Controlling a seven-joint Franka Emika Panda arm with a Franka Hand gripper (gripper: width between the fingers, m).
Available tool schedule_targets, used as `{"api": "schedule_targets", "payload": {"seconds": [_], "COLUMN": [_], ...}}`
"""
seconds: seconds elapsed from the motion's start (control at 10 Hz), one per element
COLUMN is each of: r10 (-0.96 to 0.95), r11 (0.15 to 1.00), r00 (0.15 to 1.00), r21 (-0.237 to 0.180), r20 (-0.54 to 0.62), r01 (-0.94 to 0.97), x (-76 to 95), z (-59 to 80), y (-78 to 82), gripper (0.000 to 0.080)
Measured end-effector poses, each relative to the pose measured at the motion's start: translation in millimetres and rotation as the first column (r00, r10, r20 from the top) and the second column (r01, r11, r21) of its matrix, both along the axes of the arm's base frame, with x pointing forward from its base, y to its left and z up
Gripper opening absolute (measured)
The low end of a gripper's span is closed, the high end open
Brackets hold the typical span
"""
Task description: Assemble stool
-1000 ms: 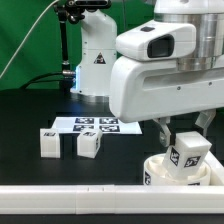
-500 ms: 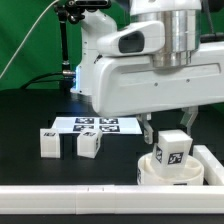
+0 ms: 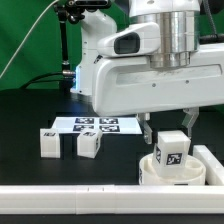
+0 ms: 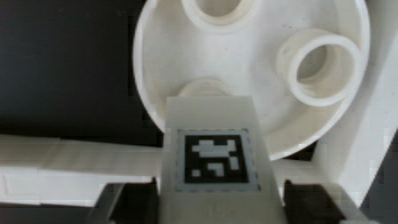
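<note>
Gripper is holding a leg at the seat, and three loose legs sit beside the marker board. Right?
Not three: the exterior view shows two loose legs beside the marker board. The rest holds: the gripper grips a leg at the seat.

Robotics lab, bench-top test rig. Cues: a big white robot arm [image 3: 150,85] hangs over a bare black table [image 3: 30,120]. A plain green backdrop [image 3: 25,40] hangs behind it. The marker board [image 3: 98,125], printed with square tags, lies flat on the table. The white plastic parts carry the same black-and-white tags (a leg [image 3: 88,143], a second leg [image 3: 50,141], the seat [image 3: 150,172]). A thin cable [image 3: 15,55] hangs at the exterior view's left, and a white machine column [image 3: 97,55] with a logo stands at the back.
</note>
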State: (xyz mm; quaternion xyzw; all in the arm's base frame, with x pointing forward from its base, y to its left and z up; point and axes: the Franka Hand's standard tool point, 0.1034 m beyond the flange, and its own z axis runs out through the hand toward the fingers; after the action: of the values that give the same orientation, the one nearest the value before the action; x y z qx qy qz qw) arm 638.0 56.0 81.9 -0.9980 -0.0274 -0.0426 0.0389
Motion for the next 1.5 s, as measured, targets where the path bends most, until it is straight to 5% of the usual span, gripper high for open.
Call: {"api": "schedule_targets", "payload": {"seconds": [0.4,0.8,1.1,1.5], "r10": [-0.408,-0.67,-0.819,-0.953], "r11": [0.911,0.734,0.553,0.196], "r00": [0.913,0.739,0.563,0.211], "r21": [0.058,0.089,0.109,0.088], "r20": [-0.019,-0.064,-0.112,-0.219], "r01": [0.408,0.673,0.826,0.977], "x": [-1.1,-0.7,-1.2,-4.7], "z": [-0.7,0.3,-0.8,-2.2], "y": [10.8,29.8,35.0,54.7], "gripper": [0.0337,0.0337,0.0337,0.0337]}}
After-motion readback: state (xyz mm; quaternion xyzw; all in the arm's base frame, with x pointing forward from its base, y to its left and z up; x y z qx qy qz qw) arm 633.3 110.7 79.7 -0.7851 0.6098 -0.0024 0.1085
